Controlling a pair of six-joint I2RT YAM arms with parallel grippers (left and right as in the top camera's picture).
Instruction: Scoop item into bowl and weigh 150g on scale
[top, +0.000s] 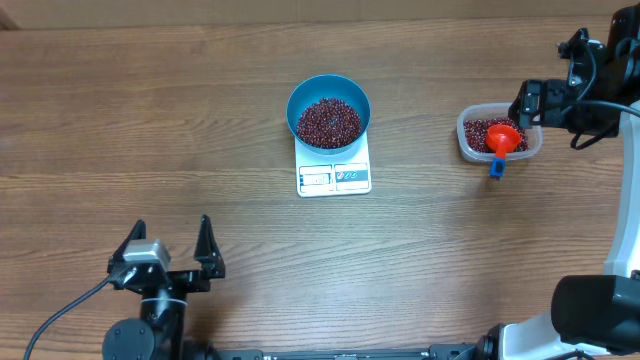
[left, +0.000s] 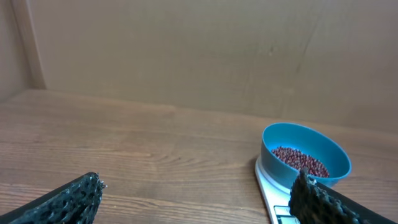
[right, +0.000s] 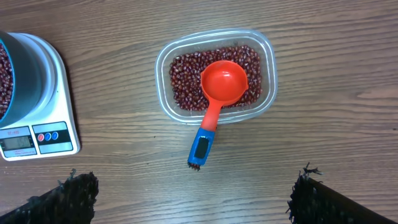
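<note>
Two lots of beans (top: 329, 122) show: one heap lies in the bowl (top: 330, 87), the rest in a clear tub (top: 463, 135). The bowl stands upright on the scale (top: 334, 160) and covers most of its plate. Only the scale's display strip is bare, and it faces the robot's side of the table (top: 150, 120). The bowl hides the scale's far end, so its long axis cannot be told for sure.

The tub sits well to the right of the scale, apart from it. A red scoop (top: 505, 139) rests in the tub, cup up on the beans. Its long axis runs from the cup out over the tub's rim. The blue-ended handle points the way the scale's display strip faces, slanted a little toward the scale.

The left gripper (top: 171, 232) is well off from the scale, on its display side and to its left. Its jaws are spread as wide as they go, hold nothing and touch nothing. From its wrist, the bowl and scale lie ahead, in line with the right-hand finger rather than in the gap.

The right gripper (right: 193, 186) hangs to the right of the scale, by the tub. Its jaws are also fully spread and empty. From its wrist, tub and scoop lie centred ahead of the gap, clear of both fingers (right: 78, 196). The scale sits out past the left-hand one.
</note>
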